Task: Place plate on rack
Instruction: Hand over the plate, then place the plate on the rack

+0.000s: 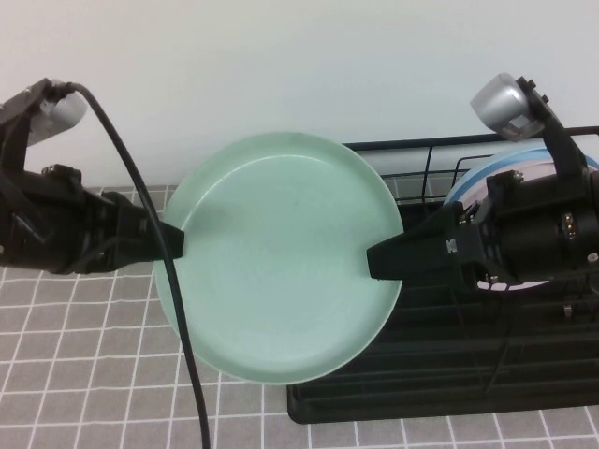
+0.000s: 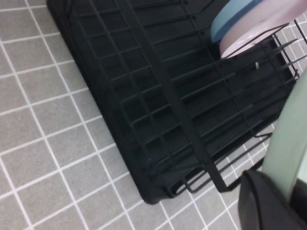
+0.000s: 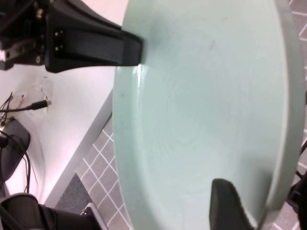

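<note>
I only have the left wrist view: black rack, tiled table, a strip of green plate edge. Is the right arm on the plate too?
Observer: Not quite. In the high view the right pincer is still open around the plate's rim on the rack side, opposite the left pincer.
Operator: Is the plate over the rack yet?
Observer: Partly. From above, its right portion overlaps the rack; the rest is over the tiled table.
Operator: I see pink and blue things in the rack. What are they?
Observer: A pink plate and a blue plate standing together at the rack's far right end, behind the right arm.
</note>
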Available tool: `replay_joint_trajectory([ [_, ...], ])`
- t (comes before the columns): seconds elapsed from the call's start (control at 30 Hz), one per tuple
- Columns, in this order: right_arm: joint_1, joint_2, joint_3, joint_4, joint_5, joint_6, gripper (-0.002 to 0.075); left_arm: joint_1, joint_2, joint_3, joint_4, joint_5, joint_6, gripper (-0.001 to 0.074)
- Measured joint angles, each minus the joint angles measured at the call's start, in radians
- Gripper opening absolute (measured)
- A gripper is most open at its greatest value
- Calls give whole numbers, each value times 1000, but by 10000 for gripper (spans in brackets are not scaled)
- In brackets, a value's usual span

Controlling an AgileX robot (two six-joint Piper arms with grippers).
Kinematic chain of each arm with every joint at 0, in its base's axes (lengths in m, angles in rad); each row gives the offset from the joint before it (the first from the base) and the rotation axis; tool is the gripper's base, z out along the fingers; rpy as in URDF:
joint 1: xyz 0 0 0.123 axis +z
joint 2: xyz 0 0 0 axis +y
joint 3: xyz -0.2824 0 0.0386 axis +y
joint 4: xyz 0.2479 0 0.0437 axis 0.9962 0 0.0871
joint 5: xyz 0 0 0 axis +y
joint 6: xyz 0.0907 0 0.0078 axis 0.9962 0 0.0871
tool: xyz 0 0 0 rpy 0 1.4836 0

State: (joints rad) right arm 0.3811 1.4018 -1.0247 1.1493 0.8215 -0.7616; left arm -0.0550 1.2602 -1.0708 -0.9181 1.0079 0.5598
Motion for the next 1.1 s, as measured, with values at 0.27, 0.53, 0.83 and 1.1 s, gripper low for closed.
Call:
replay_joint_trajectory([
  [0.27,-2,0,0,0,1,-54,101,0,0,0,-170,65,130,181],
  [0.53,2,0,0,-44,-7,-86,85,0,0,0,-198,35,67,723],
  [0.83,-37,1,-78,-441,-7,32,83,2,0,-83,-225,113,80,710],
  [1.1,-111,0,-377,-766,163,59,83,2,0,-110,-209,240,132,66],
])
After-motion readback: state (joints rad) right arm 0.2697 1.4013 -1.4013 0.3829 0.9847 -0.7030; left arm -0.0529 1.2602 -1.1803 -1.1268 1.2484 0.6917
